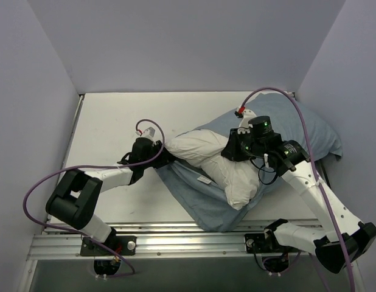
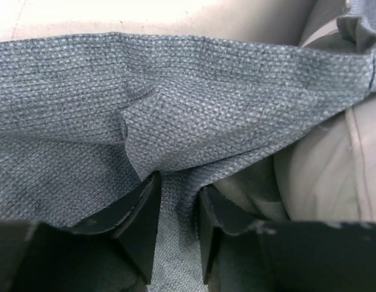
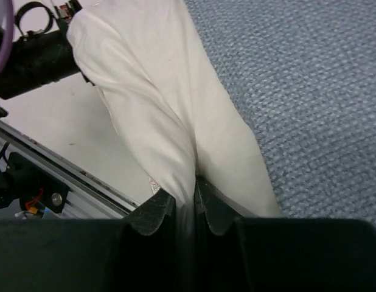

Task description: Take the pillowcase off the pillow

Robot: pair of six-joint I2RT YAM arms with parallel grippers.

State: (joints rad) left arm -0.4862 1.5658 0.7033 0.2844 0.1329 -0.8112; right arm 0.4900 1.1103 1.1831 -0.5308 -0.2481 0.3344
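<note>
My left tool (image 2: pixel 179 182) is partly open around a fold of the blue-grey pillowcase (image 2: pixel 236 103); my right tool (image 3: pixel 185 193) is clamped on the white pillow (image 3: pixel 145 103). Beyond, the pillow seems partly out, lying over the pillowcase on the tabletop (image 1: pixel 109 121).

You're looking at a white tabletop (image 1: pixel 109 121), boxed in by pale lilac walls (image 1: pixel 176 42) at the left, back and right. Along the near edge runs a silver slotted rail (image 1: pixel 188 240), which your right wrist view catches too.
</note>
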